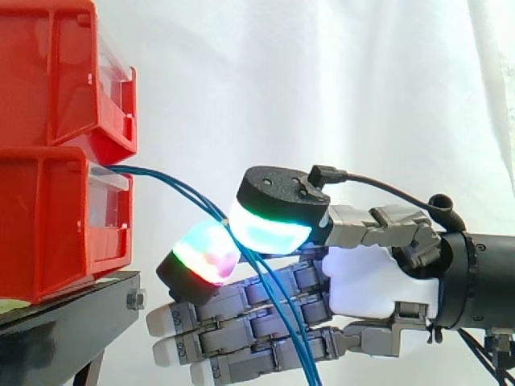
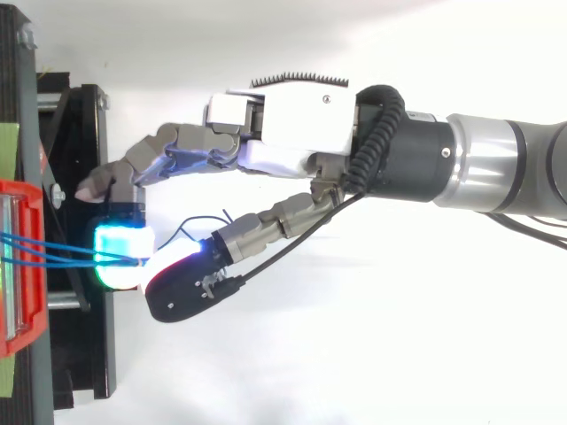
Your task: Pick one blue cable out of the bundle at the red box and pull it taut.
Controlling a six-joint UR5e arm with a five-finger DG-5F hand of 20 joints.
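Observation:
Thin blue cables [image 1: 177,186] leave the front of the lower red bin [image 1: 48,225], arc rightward and drop across my hand [image 1: 370,281]. They pass between the thumb's green-cyan pad [image 1: 273,225] and a finger's red-green pad [image 1: 201,253], which close together on them just right of the bin. Below the pinch the strands hang down in front of the other, straighter fingers. From above, the cables [image 2: 53,252] run from the red bin [image 2: 18,266] into the glowing pad [image 2: 124,257] of the hand [image 2: 292,133]. How many strands lie inside the pinch I cannot tell.
A second red bin [image 1: 56,72] is stacked on the lower one, both on a black stand [image 1: 72,310] at the left. The stand's edge [image 2: 84,177] lies right under the fingertips. A white curtain hangs behind, and the arm enters from the right.

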